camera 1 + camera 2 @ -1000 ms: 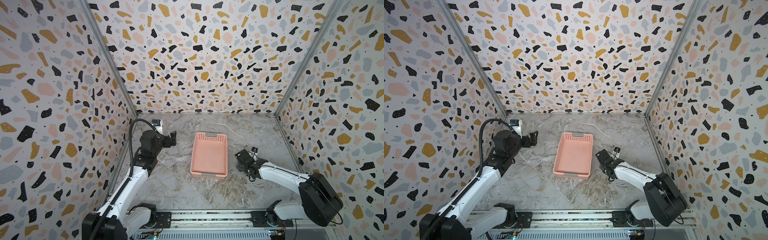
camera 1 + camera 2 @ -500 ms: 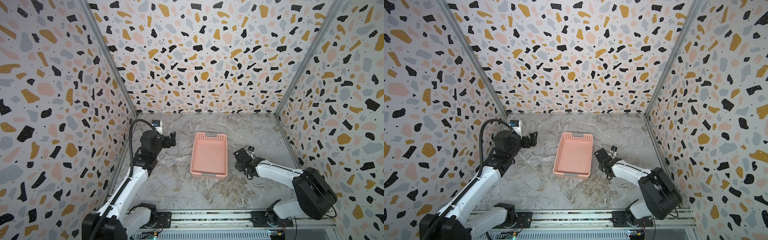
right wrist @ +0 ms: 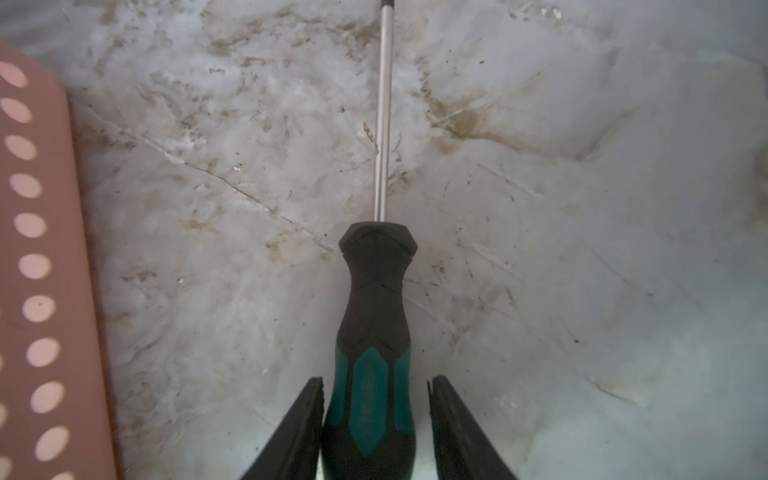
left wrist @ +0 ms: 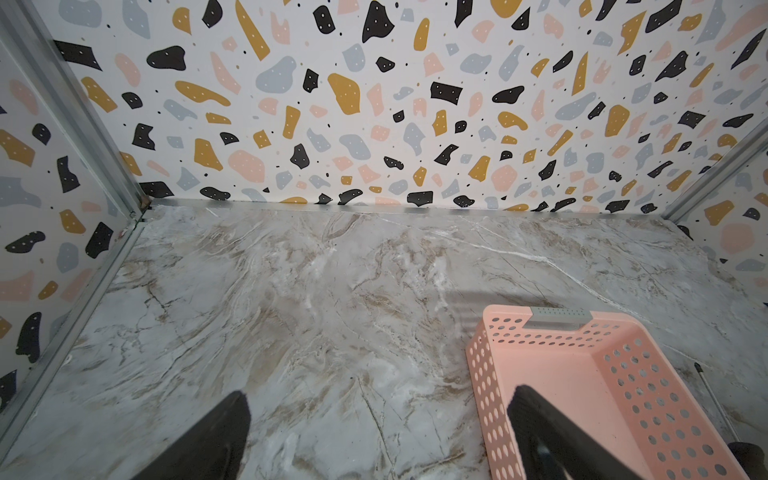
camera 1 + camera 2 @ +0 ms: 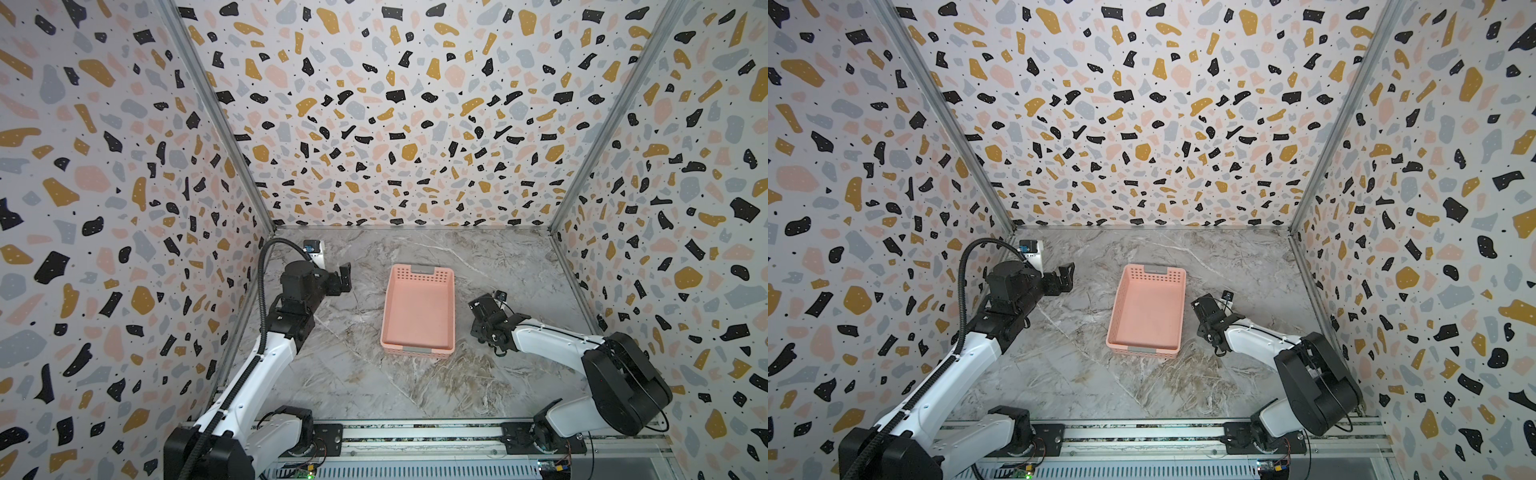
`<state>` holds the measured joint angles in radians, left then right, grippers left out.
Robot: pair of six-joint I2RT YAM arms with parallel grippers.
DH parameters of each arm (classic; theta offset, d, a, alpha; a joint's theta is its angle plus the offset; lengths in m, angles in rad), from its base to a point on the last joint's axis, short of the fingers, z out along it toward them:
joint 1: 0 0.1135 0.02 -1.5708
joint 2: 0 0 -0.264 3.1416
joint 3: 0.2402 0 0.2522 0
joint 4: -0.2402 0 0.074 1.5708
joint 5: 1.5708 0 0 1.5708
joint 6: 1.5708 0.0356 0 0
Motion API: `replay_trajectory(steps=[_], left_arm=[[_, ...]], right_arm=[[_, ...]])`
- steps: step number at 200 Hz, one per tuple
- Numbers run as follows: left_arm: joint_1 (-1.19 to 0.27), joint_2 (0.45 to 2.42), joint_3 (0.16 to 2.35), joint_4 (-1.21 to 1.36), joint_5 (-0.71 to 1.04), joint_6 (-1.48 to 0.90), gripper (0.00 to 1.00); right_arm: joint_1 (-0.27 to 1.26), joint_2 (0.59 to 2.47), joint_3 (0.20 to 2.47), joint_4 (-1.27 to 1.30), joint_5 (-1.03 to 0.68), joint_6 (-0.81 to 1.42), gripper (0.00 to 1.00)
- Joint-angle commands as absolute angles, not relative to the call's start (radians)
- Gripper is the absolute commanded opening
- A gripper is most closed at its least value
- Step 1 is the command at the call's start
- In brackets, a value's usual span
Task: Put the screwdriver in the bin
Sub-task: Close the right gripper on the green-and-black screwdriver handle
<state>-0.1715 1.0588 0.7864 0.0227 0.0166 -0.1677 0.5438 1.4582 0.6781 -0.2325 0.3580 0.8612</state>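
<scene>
Screwdriver (image 3: 376,332) lay flat on the marble table (image 5: 353,374), just beside one long wall of the pink bin (image 5: 419,316) and lined up along it, not inside. Its thin metal shaft pointed away from the right gripper (image 3: 376,380). That gripper was down low at the green and black handle, with a finger on each side — one finger (image 3: 301,428) touched the handle, the other showed a tiny gap, so the handle was not squeezed tight yet. In both top views the gripper hid most of the screwdriver. On the bin's other long side, the left gripper (image 4: 379,392) hung above the table with its fingers spread wide and empty. It did not touch the bin.
</scene>
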Motion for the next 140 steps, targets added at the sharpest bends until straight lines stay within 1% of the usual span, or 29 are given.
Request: replay_trajectory(steps=[1,25,76,123,140], left_arm=[[-0.176,1.048,0.818,0.037,0.009,-0.153,1.00],[-0.176,1.051,0.816,0.033,0.008,-0.150,1.00],[-0.176,1.057,0.815,0.035,0.003,-0.148,1.00],[-0.176,1.061,0.816,0.040,0.008,-0.151,1.00],[-0.176,1.063,0.816,0.037,0.009,-0.151,1.00]], right_arm=[[0.537,1.460,0.684,-0.228,0.335,0.837,0.40],[0.532,1.471,0.678,-0.209,0.328,0.824,0.37],[0.514,1.511,0.672,-0.187,0.297,0.827,0.36],[0.505,1.534,0.670,-0.181,0.285,0.820,0.38],[0.499,1.535,0.664,-0.176,0.281,0.815,0.41]])
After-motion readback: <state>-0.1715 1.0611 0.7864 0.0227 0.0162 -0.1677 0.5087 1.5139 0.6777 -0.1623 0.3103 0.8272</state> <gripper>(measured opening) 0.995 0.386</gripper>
